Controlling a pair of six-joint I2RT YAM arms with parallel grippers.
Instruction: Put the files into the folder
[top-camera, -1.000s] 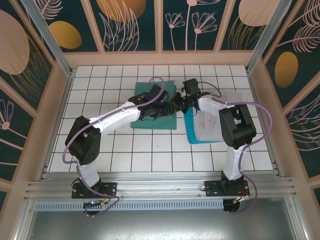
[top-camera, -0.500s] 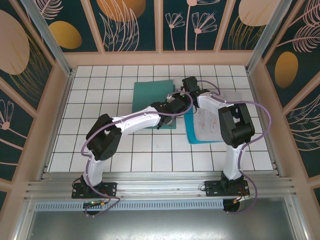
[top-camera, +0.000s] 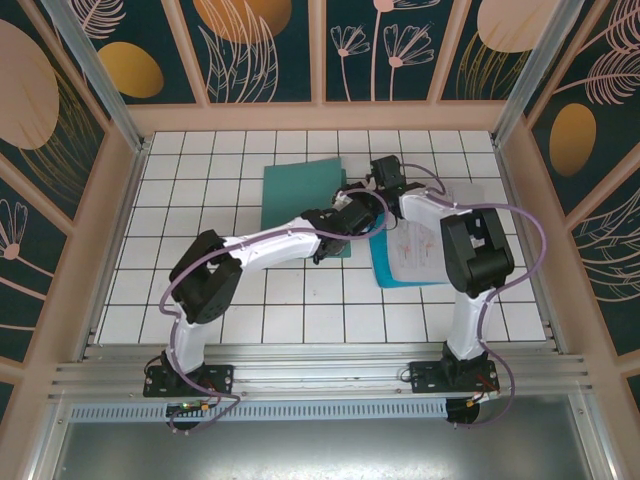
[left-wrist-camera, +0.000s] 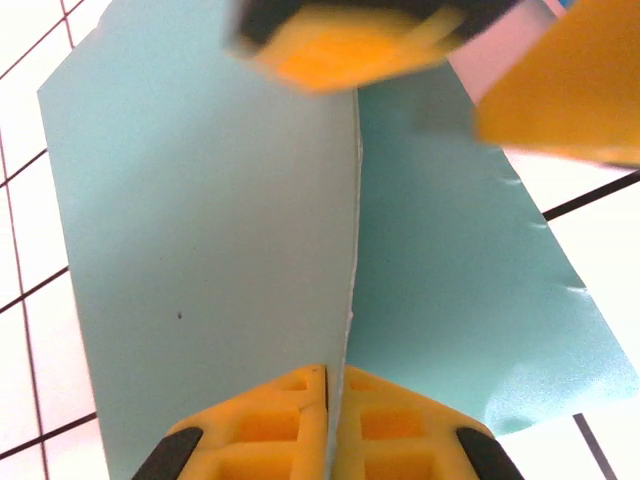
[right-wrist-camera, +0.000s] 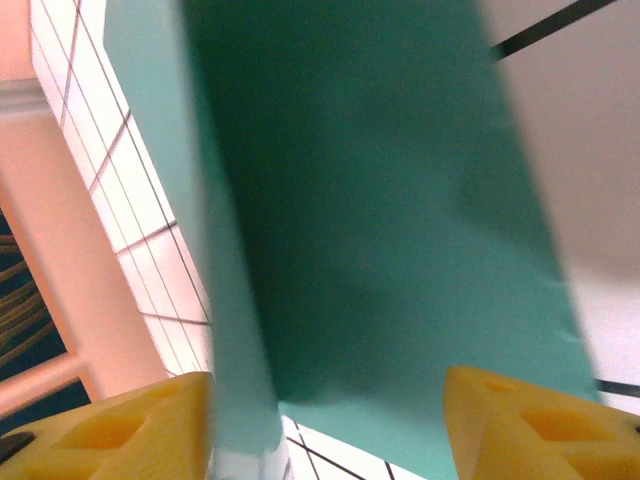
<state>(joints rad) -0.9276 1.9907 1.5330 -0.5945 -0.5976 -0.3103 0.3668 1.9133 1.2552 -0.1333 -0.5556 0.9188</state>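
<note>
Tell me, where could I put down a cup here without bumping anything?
The bare tiles left of the folder, out to the left wall, are free; so are the near rows in front of the folder and the files. It is crowded mid-table, where the left hand and right hand meet at the folder's right edge.

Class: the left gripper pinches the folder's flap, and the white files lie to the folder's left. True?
Wrong side. In the top external view the files lie to the right of the folder; the left gripper does pinch its flap.
</note>
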